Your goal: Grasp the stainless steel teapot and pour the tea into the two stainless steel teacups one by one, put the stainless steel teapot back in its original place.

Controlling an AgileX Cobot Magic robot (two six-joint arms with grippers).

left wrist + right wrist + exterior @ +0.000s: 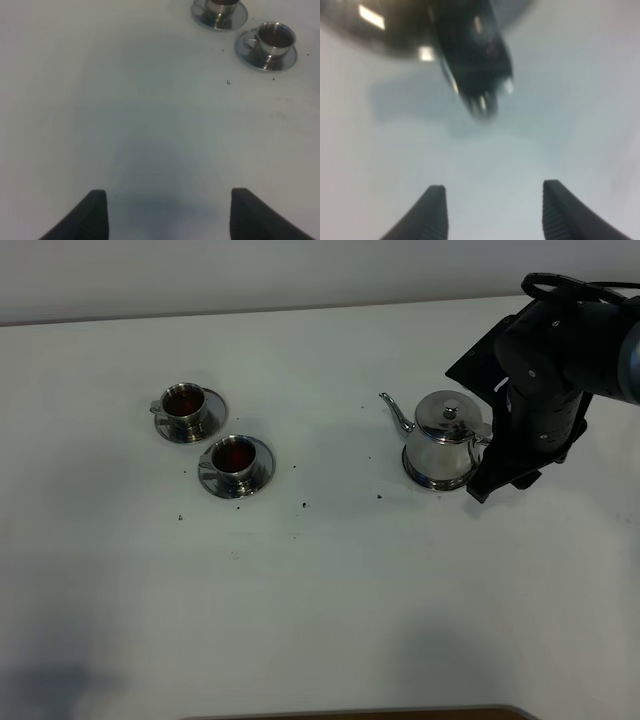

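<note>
The stainless steel teapot [442, 437] stands upright on its round saucer [433, 480] at the right of the table, spout pointing left. My right gripper [492, 210] is open just behind the teapot's loop handle [475, 75], which looks blurred and close, and nothing sits between the fingers. In the high view the right arm [545, 380] hides those fingers. Both stainless steel teacups [184, 406] [233, 457] rest on saucers at the left, each holding dark reddish tea. My left gripper [167, 215] is open over bare table, well short of the cups [274, 40] [220, 7].
Small dark specks [304, 505] lie on the white table between the cups and the teapot. The table's far edge meets a pale wall behind.
</note>
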